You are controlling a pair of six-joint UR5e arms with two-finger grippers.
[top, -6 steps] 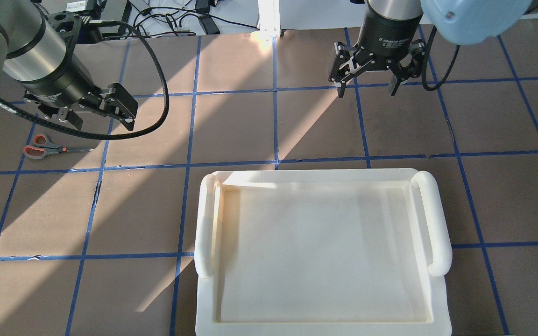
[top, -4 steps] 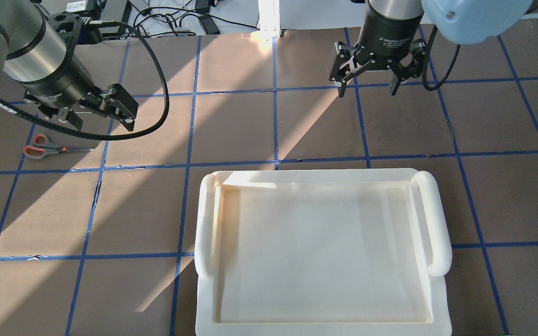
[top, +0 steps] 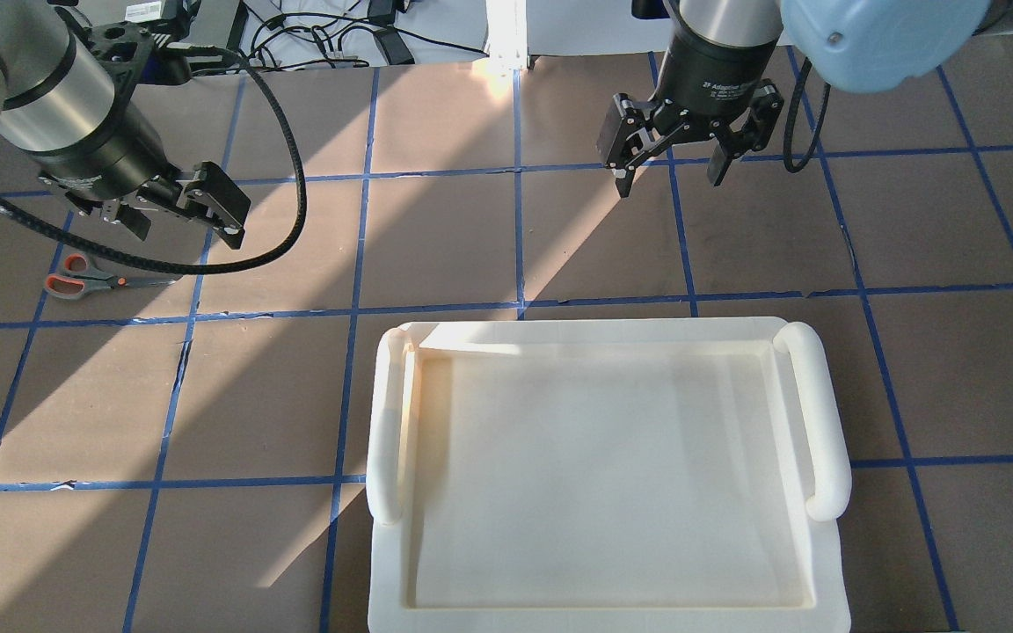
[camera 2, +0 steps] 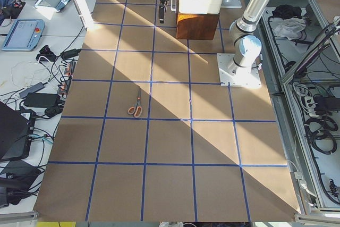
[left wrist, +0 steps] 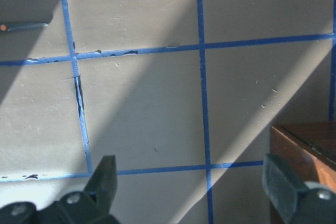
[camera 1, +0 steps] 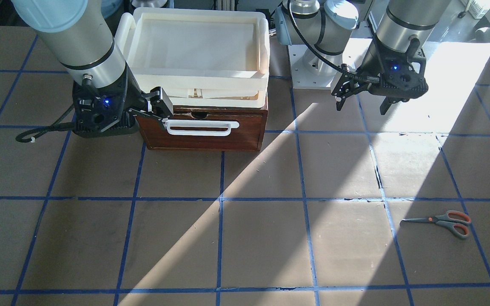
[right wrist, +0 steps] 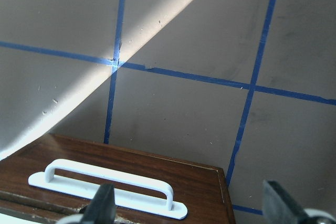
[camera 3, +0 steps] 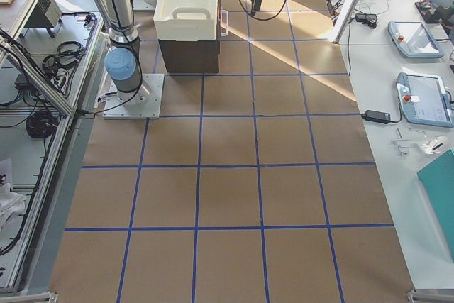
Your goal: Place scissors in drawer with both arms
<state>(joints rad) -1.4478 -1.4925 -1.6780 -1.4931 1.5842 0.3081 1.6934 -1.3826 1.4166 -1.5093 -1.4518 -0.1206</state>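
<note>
The scissors (top: 84, 278) lie flat on the table at the far left, also seen in the front view (camera 1: 445, 221) and the left side view (camera 2: 136, 104). My left gripper (top: 190, 230) is open and empty, hovering just right of and beyond them; its wrist view (left wrist: 194, 182) shows only a blade tip (left wrist: 23, 25). The drawer (camera 1: 202, 134) is shut, with its white handle (camera 1: 198, 127) on the front. My right gripper (top: 667, 181) is open and empty, in front of the handle's end (camera 1: 155, 112); the handle (right wrist: 105, 182) shows in the right wrist view.
A cream plastic tray (top: 810, 413) sits on top of the drawer cabinet and hides it from overhead. Blue tape lines grid the brown table. Cables and tablets lie beyond the far table edge (camera 2: 37, 94). The left arm's base plate (camera 1: 313, 63) stands beside the cabinet.
My right gripper has shifted left and slightly nearer the tray. My left gripper has shifted slightly left. Both stay open; the scissors have not moved.
</note>
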